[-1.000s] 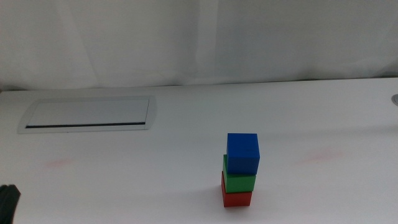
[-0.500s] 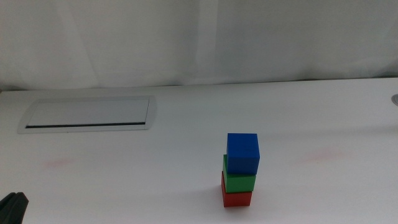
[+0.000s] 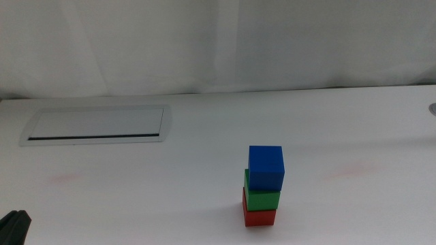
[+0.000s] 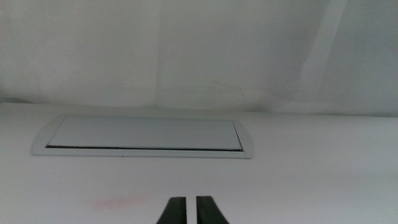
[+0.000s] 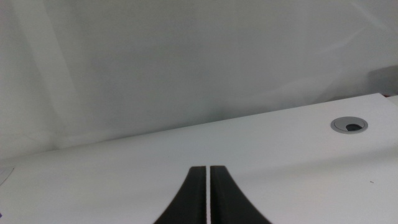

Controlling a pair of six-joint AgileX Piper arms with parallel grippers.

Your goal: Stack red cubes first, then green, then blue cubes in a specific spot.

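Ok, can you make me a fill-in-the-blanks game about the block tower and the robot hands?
1. The cube on top of the tower is ____.
2. The green cube sits right on the ____ cube.
3. The left gripper waits near the table's front edge with its jaws ____, holding nothing.
4. The panel lies flat, far from the tower, with ____ cubes on it.

The right gripper also waits, away from the tower.

Missing words: blue; red; shut; no

White tabletop, grey-rimmed rectangular panel, faint pink smudges, apparently pale fabric backdrop
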